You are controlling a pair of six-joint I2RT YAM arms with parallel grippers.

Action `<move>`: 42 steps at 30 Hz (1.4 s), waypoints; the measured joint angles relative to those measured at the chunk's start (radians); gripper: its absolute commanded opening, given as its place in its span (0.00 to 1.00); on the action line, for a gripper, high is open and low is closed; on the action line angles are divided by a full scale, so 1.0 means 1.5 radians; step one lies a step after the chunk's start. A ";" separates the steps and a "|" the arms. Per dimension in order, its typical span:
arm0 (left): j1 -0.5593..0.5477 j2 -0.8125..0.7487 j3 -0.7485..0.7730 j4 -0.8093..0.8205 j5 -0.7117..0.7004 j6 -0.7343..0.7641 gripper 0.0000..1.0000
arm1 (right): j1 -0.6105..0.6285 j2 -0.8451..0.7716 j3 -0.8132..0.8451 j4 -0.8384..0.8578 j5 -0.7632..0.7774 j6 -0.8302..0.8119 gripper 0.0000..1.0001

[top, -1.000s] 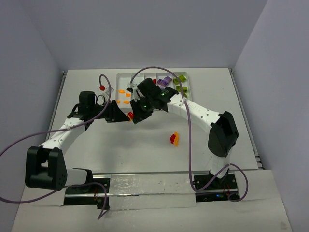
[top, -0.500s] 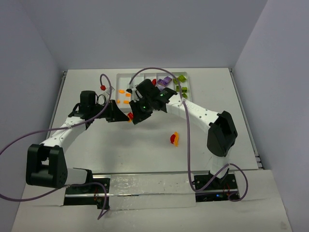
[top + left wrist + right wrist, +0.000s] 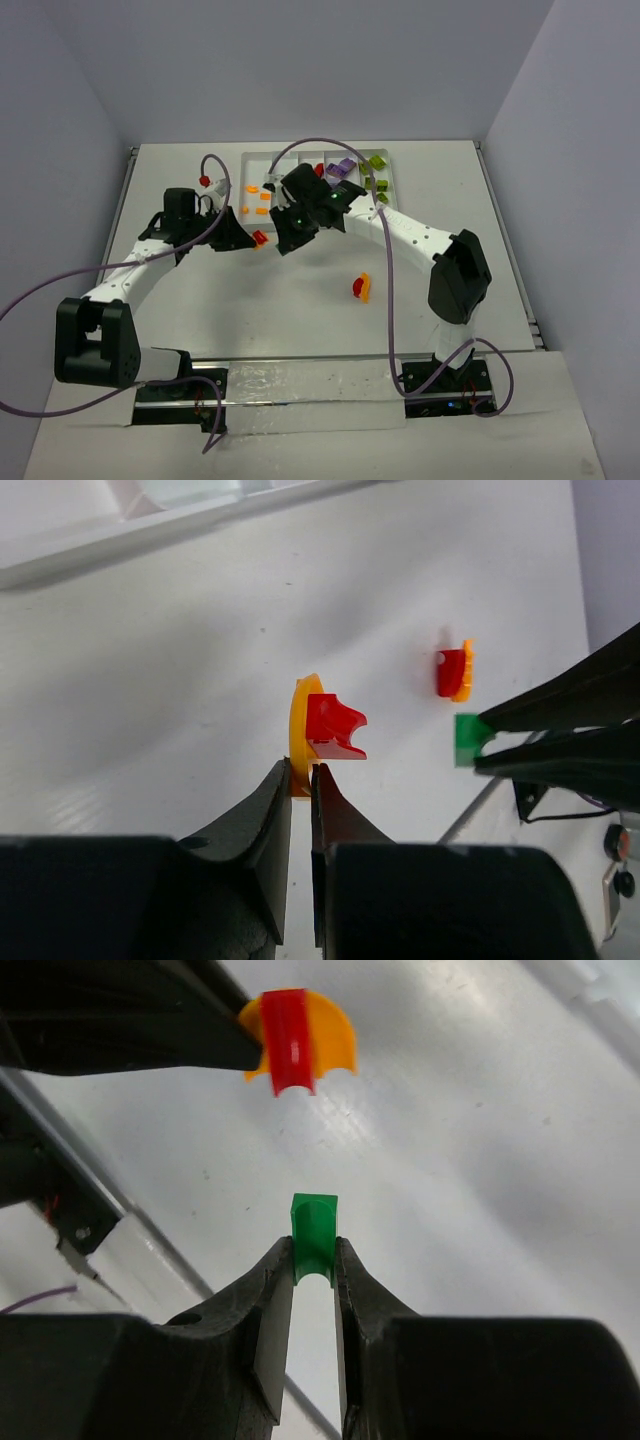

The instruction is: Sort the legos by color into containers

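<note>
My left gripper [image 3: 301,775] is shut on an orange curved lego [image 3: 296,725] with a red lego [image 3: 333,727] stuck to it, held above the table. In the top view this pair [image 3: 259,238] shows at the left gripper [image 3: 250,240]. My right gripper [image 3: 314,1260] is shut on a green lego [image 3: 314,1232], just right of the left one [image 3: 285,240]. A small gap separates the green lego [image 3: 468,738] from the orange-red pair [image 3: 298,1042]. Another red-and-orange pair [image 3: 362,288] lies on the table. The white tray of containers [image 3: 262,157] holds orange [image 3: 256,195], red [image 3: 319,169], purple [image 3: 342,168] and lime [image 3: 376,162] legos.
Purple cables loop over both arms, one ending in a red cap [image 3: 204,181] left of the tray. The right arm's forearm [image 3: 400,228] stretches across the tray's near right corner. Raised table rims run along the left [image 3: 125,190] and right [image 3: 500,230] sides.
The left gripper has shut on the orange-and-red pair and drawn back to the left, away from the right gripper. The right gripper still holds the green lego in about the same place.
</note>
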 measured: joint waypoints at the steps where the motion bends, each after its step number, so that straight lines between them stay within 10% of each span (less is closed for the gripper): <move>1: 0.004 0.000 0.000 -0.003 -0.009 0.003 0.00 | -0.003 0.003 0.007 -0.002 0.012 0.000 0.00; 14: 0.029 -0.002 0.011 -0.016 -0.032 0.020 0.00 | -0.091 0.324 0.349 0.003 0.155 0.001 0.02; 25: 0.034 0.015 0.042 -0.019 -0.029 0.033 0.00 | -0.098 0.382 0.392 0.023 0.174 0.005 0.61; 34: 0.036 0.025 0.042 -0.019 -0.029 0.036 0.00 | -0.100 0.371 0.377 0.036 0.140 0.001 0.59; 42: 0.036 0.034 0.046 -0.034 -0.029 0.044 0.00 | -0.101 0.160 0.132 0.106 -0.021 -0.028 0.49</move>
